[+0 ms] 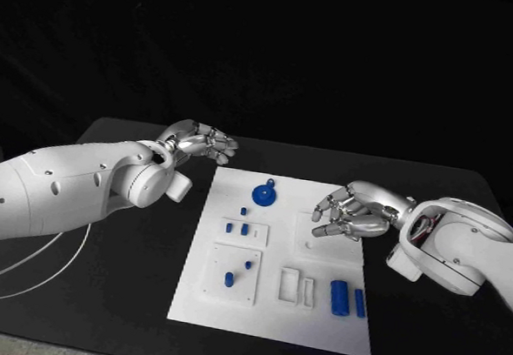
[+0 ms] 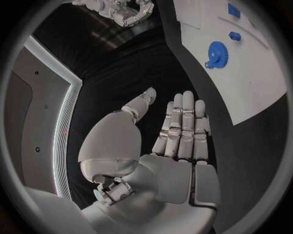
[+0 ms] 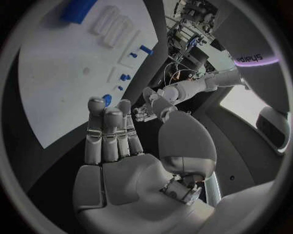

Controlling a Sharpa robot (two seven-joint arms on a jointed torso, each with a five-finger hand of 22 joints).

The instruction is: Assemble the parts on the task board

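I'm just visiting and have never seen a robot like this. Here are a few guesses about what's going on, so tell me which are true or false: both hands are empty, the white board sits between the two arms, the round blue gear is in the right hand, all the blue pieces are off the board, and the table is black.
1. Both hands are empty. True: the left hand and right hand hold nothing.
2. The task board lies between the two arms. True.
3. The round blue gear is in the right hand. False: the blue gear lies on the board, apart from both hands.
4. All blue pieces are off the board. False: they lie on it.
5. The table is black. True.
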